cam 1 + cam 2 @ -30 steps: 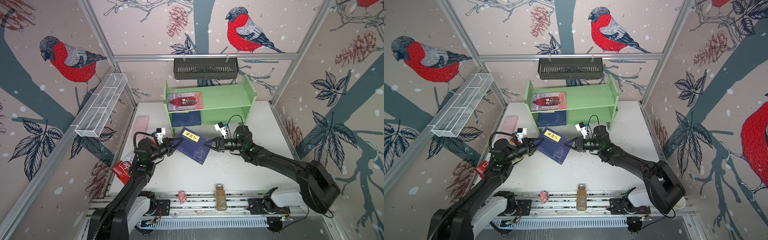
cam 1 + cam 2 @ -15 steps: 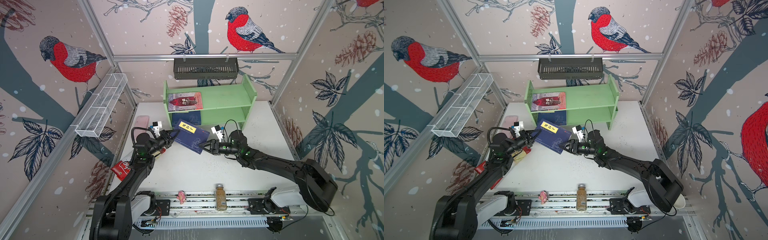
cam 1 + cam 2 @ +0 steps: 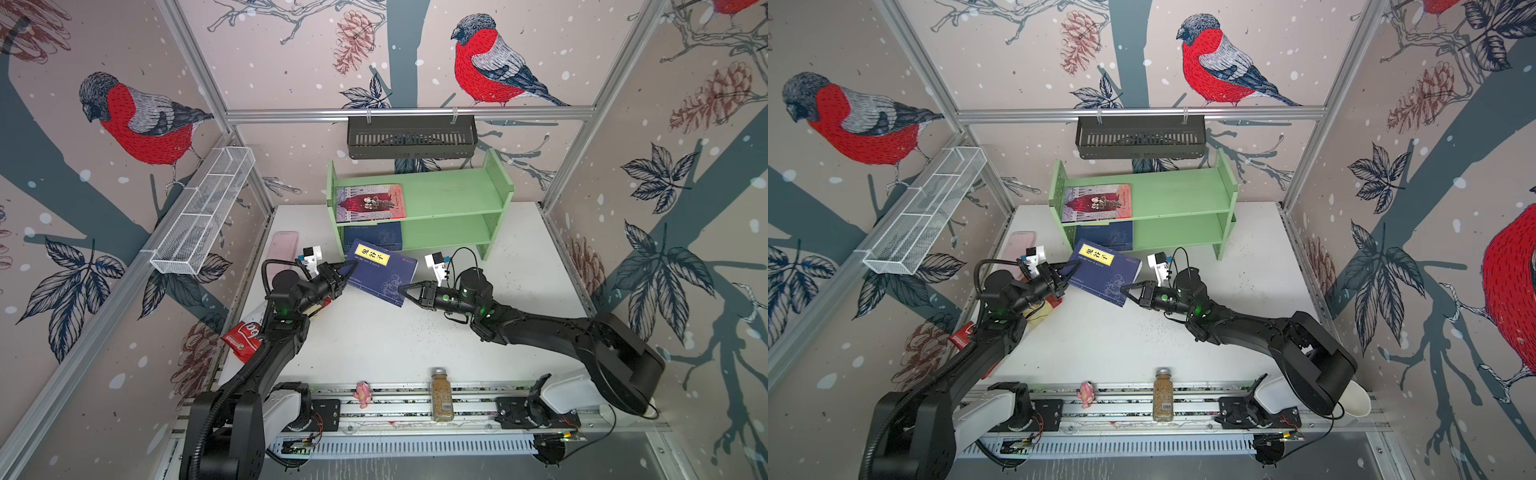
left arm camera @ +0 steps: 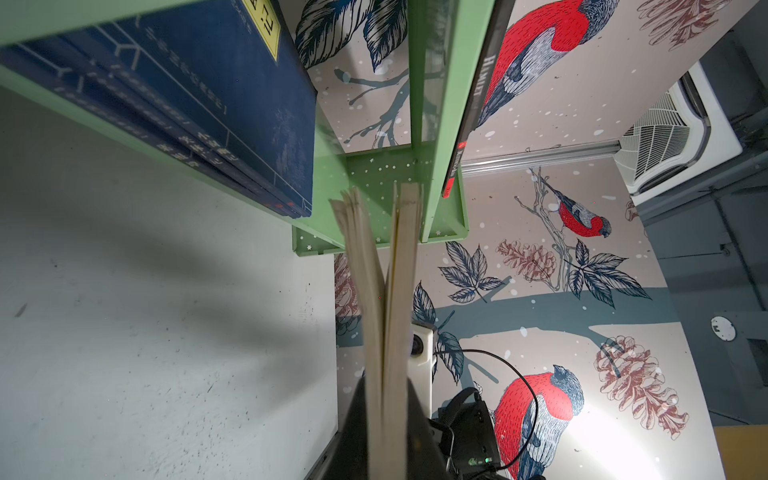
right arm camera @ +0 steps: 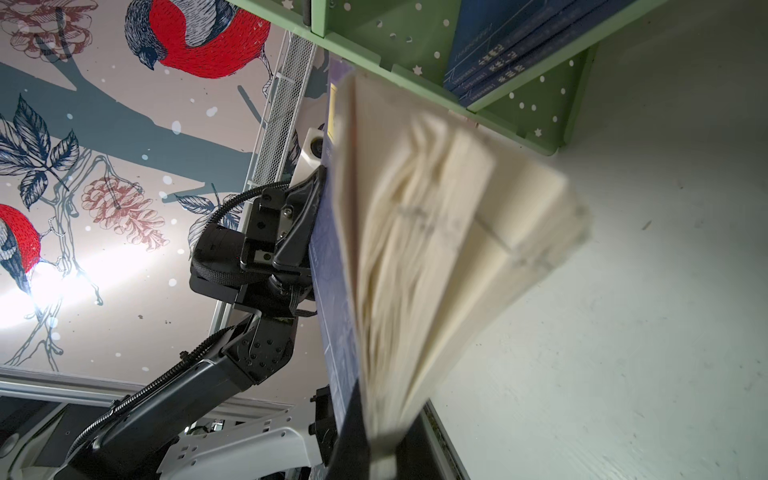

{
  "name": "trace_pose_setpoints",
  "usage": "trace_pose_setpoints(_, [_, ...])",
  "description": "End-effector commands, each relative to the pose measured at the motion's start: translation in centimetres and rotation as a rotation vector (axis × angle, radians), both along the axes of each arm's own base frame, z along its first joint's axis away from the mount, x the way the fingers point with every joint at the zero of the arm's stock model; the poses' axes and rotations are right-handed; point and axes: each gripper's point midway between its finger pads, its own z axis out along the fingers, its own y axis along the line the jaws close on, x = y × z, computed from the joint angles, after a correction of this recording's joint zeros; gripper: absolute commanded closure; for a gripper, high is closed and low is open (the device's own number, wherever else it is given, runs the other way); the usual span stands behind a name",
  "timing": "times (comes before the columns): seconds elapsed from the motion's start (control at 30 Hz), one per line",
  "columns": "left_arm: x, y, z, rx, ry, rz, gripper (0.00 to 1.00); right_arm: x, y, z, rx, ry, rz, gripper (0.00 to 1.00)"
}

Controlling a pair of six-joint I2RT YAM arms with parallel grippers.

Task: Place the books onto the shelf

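A navy book [image 3: 382,270] [image 3: 1104,270] with a yellow title label hangs tilted just in front of the green shelf [image 3: 453,199] [image 3: 1179,195]. My left gripper [image 3: 343,276] [image 3: 1068,274] is shut on its left edge. My right gripper [image 3: 401,289] [image 3: 1123,289] is shut on its near right corner. In the left wrist view the page edges [image 4: 386,332] run out from the shut left gripper [image 4: 386,436]. In the right wrist view the pages [image 5: 436,249] fan out from the right gripper [image 5: 386,449]. A pink-red book [image 3: 371,203] lies on the top tier, navy books [image 3: 374,237] on the lower.
A pink slab [image 3: 282,249] lies at the table's left edge, with a red snack packet [image 3: 243,334] nearer. A spice bottle [image 3: 441,395] and a small pink figure [image 3: 362,394] stand on the front rail. A black basket [image 3: 411,137] hangs above the shelf; a white wire basket [image 3: 203,212] is on the left wall.
The book has moved back towards the shelf's lower tier and turned flatter. My right gripper shut on the book's near corner. The left gripper kept its hold.
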Motion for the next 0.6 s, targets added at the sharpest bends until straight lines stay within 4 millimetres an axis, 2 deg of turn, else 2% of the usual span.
trace_pose_setpoints(0.0, [-0.3, 0.1, 0.7, 0.022, -0.079, -0.008, 0.95, 1.1, -0.6, 1.1, 0.039, -0.046, -0.022, 0.97])
trace_pose_setpoints(0.03, [-0.4, 0.1, 0.6, 0.028, -0.083, -0.015, 0.88, 1.0, -0.7, 1.1, 0.037, -0.046, 0.001, 0.97])
trace_pose_setpoints(0.13, [-0.8, 0.3, 0.3, 0.046, -0.105, -0.026, 0.58, 0.3, -1.1, 0.9, 0.020, -0.044, 0.062, 0.97])
trace_pose_setpoints(0.27, [-1.6, 0.2, 0.2, 0.057, -0.147, -0.060, 0.54, 0.0, -1.8, 0.1, -0.036, -0.040, 0.119, 0.98])
trace_pose_setpoints(0.57, [-1.8, -0.2, -0.3, 0.076, -0.165, -0.104, 0.46, -0.9, -2.3, 1.2, -0.055, -0.087, 0.220, 0.98])
